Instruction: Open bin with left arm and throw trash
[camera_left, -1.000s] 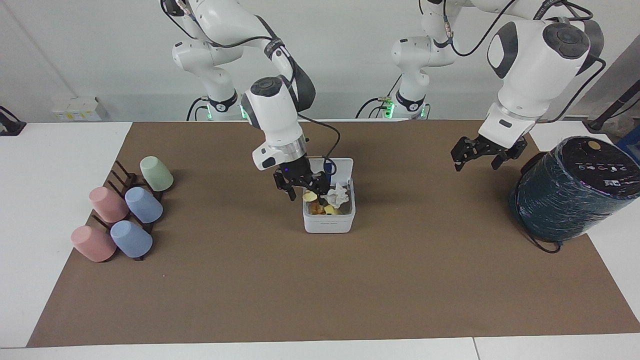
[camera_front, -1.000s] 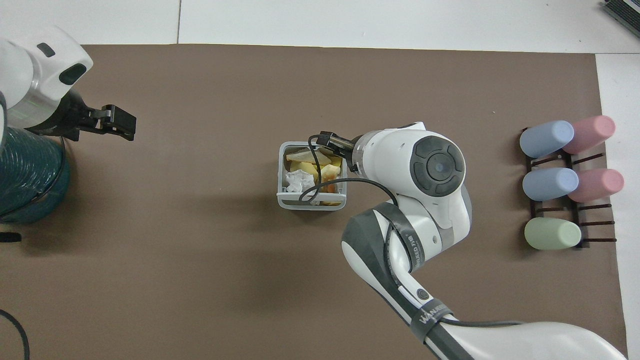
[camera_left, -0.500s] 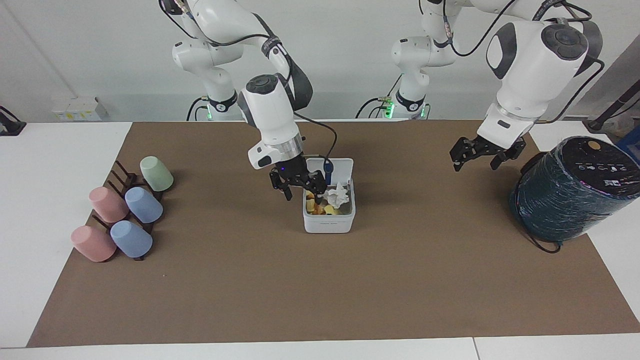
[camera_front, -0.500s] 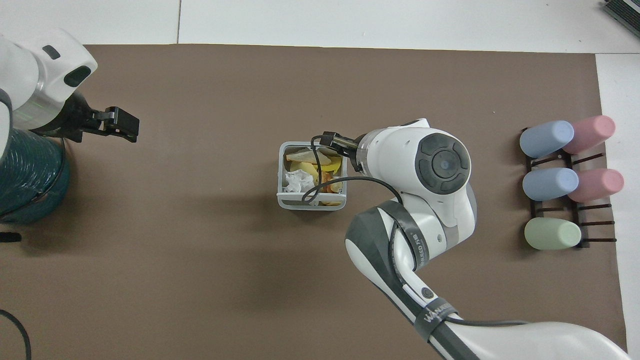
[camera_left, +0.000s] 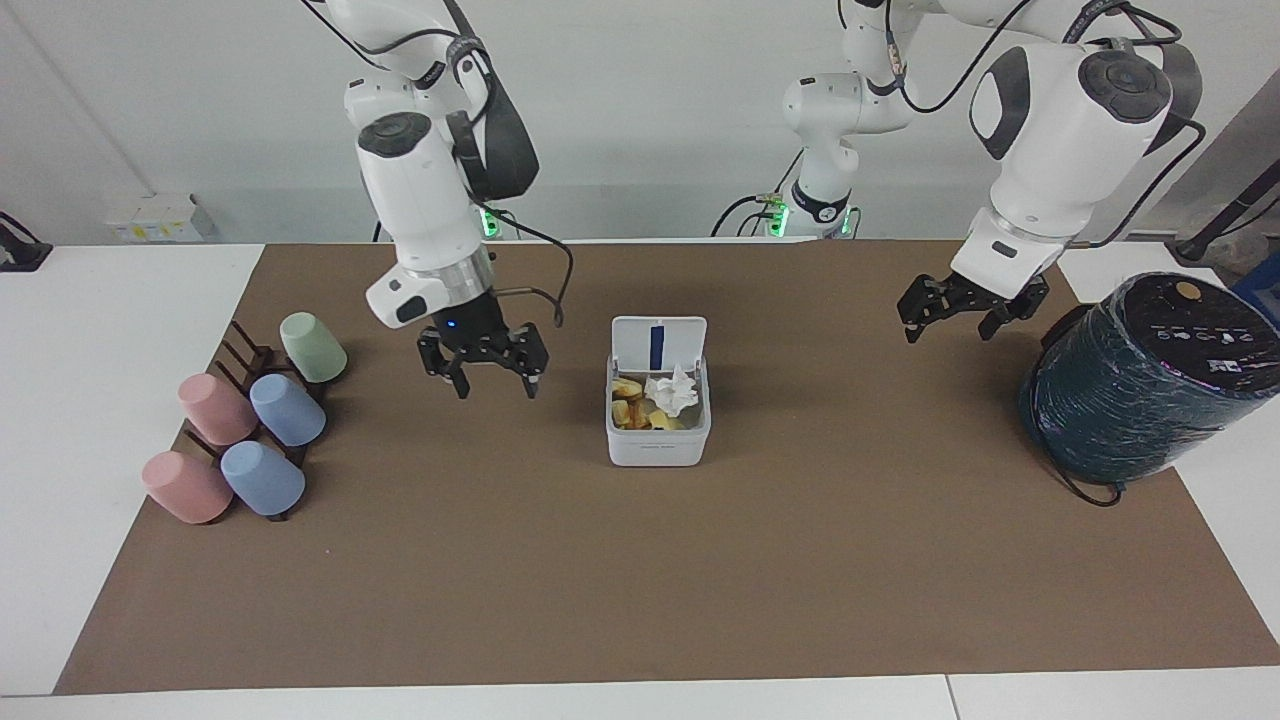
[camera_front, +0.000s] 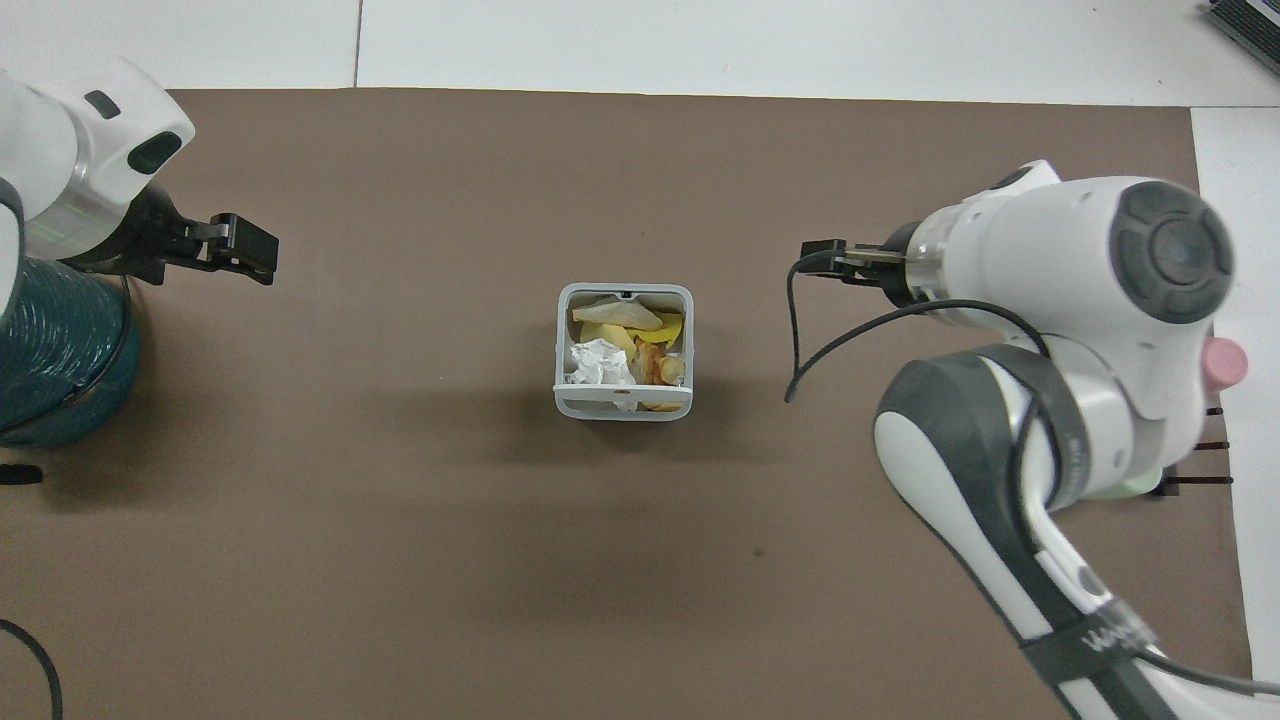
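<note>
Over the brown mat at the bin's three o'clock in the overhead view, the right tool (camera_left: 484, 372) is hanging spread and empty, the open bin (camera_left: 658, 447) is holding the trash (camera_left: 671, 388) mid-tabletop, and the left tool (camera_left: 958, 316) is hovering spread at its nine o'clock.

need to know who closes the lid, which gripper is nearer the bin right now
Right. The right gripper hangs open over the mat beside the bin, toward the cups. The left gripper waits much farther off, over the mat by the teal cylinder.
</note>
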